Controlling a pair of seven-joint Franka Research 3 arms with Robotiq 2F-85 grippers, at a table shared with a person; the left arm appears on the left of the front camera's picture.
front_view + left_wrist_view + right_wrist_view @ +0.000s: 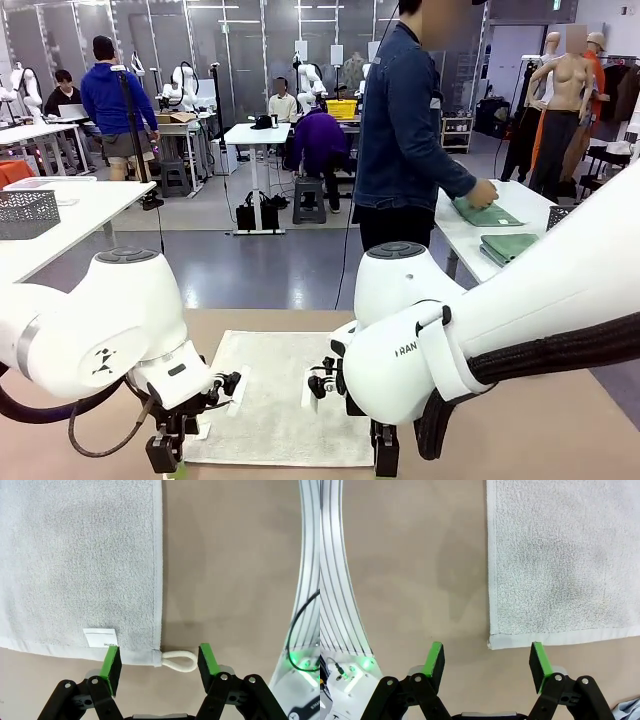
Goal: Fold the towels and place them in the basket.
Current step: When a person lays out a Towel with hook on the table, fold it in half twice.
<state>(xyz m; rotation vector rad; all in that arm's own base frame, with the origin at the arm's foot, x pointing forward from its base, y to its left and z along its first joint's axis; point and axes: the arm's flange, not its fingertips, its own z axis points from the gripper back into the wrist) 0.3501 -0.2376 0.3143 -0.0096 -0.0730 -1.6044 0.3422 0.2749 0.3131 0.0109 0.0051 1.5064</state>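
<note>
The left fingers (111, 662) stand apart and empty just above the worktop (230, 570), straddling the near corner of the cream-white towel (80, 555). One pad is over the hem beside the small white label (100, 637), the other just past the corner loop (179, 661). The right fingers (435, 662) are likewise spread and hold nothing, with the towel's other near corner lying between them. The towel lies flat and unfolded, stretching away from both arms across the middle of the worktop. The step in hand looks like the first fold, at the point of taking hold. The next move calls for both pairs of fingers to drop onto the hem, pinch their corners together, and carry the near edge evenly over to the far edge. On a white table beyond, a person's hand (483, 193) rests on a green cloth (490, 213).
</note>
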